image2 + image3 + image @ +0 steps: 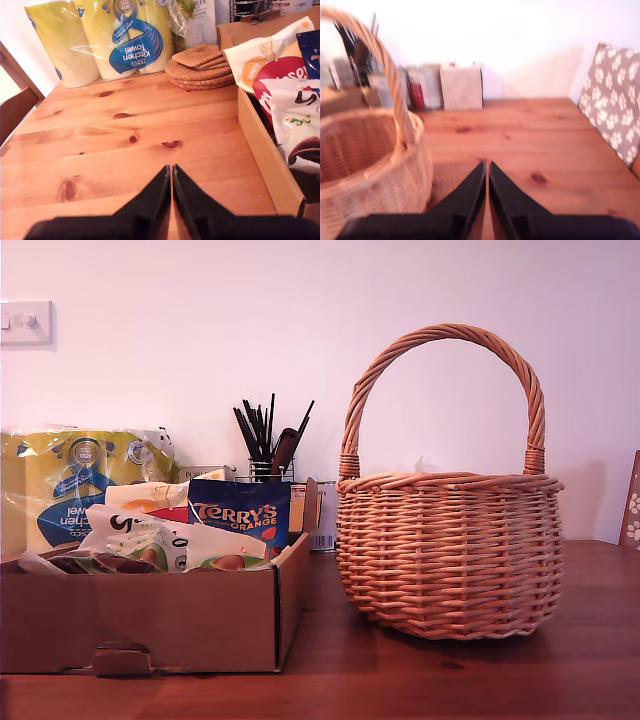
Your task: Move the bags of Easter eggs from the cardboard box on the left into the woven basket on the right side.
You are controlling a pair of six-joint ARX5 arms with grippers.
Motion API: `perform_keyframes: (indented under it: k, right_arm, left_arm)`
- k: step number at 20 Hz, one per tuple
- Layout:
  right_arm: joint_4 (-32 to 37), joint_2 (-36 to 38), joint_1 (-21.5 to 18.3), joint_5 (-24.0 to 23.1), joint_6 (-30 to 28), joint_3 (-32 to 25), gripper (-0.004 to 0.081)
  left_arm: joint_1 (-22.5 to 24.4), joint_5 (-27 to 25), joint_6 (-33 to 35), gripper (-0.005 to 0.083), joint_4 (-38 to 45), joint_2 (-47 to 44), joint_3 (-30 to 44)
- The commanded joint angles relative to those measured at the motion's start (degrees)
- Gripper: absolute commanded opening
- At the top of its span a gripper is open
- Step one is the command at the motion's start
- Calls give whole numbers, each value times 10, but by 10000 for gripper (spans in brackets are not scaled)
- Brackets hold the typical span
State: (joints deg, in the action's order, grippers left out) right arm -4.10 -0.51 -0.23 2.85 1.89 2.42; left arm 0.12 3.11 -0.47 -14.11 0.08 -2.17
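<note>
The cardboard box (140, 615) stands at the exterior view's left, filled with bags of Easter eggs: a dark blue Terry's bag (238, 515) upright, a white-and-green one (140, 535) in front. The first wrist view shows the box wall (260, 145) and a red Maltesers bag (280, 80). My first gripper (171, 170) is shut and empty above bare table beside the box. The woven basket (448, 550) stands at the exterior view's right. My second gripper (487, 166) is shut and empty beside the basket (365, 165). Neither arm shows in the exterior view.
A yellow-and-blue Kitchen Towel pack (105, 40) stands behind the box, with a stack of cork mats (200, 67) and a white Porlex box (202, 20). A holder of black sticks (268, 440) is at the wall. A flower-print cushion (615, 100) lies past the basket.
</note>
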Motion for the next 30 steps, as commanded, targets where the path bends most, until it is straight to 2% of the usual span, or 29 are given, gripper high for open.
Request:
perform_keyframes:
  k: [1, 3, 6, 9, 12, 15, 17, 19, 21, 23, 25, 26, 27, 29, 30]
  right_arm:
    - [6, 3, 1, 9, 42, 37, -11]
    - [10, 3, 1, 31, 82, 51, -11]
    - [14, 3, 1, 72, 100, 68, -11]
    - [-29, 2, 1, 105, 116, 98, -12]
    - [-92, -16, 1, 136, 116, 136, -12]
    - [-130, -58, 5, 211, 115, 169, -12]
    - [-149, -97, 13, 254, 108, 192, -12]
    - [-173, -145, 23, 295, 77, 217, -12]
    - [-198, -188, 37, 332, 41, 241, -12]
    - [-215, -225, 54, 348, 15, 257, -12]
    - [-216, -255, 71, 347, -9, 262, -12]
    - [-215, -266, 78, 347, -10, 262, -12]
    - [-216, -276, 85, 347, -10, 262, -12]
    - [-216, -292, 97, 346, -21, 262, -12]
    - [-214, -299, 103, 345, -24, 262, -12]
  left_arm:
    - [1, 25, -41, -11, 34, -5, 9]
    - [1, 69, -87, -11, 64, -5, 9]
    - [1, 138, -148, -16, 102, -5, 9]
    - [1, 193, -146, -19, 108, -4, -8]
    - [1, 218, -146, -19, 83, 7, -55]
    - [1, 258, -136, -19, 30, 54, -121]
    - [1, 297, -108, -19, -19, 106, -169]
    - [1, 326, -46, -19, -71, 165, -216]
    - [1, 344, 47, -19, -120, 230, -263]
    - [1, 347, 118, -19, -148, 298, -301]
    - [-2, 348, 250, -2, -159, 363, -333]
    - [-10, 352, 297, 43, -163, 398, -348]
    - [-22, 355, 330, 145, -162, 431, -361]
    - [-47, 348, 363, 432, -155, 497, -380]
    - [-60, 334, 400, 541, -143, 525, -385]
